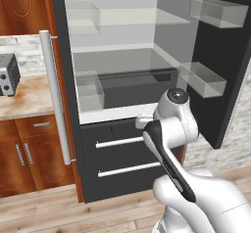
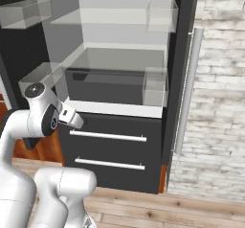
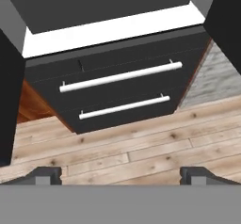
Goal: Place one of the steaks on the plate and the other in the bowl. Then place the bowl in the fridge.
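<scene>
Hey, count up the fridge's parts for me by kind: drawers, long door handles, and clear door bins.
Drawers: 2
Long door handles: 2
Clear door bins: 4
Total: 8

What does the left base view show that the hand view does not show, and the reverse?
The left base view alone shows the wooden counter with a small silver appliance on it, the wooden cabinets below, the glass shelves inside the open fridge, the clear door bins and the long silver door handle.

The hand view alone shows the open gripper, its two fingertips far apart over the plank floor, holding nothing.

Both show the two black lower drawers with silver bar handles and the wooden floor.
</scene>
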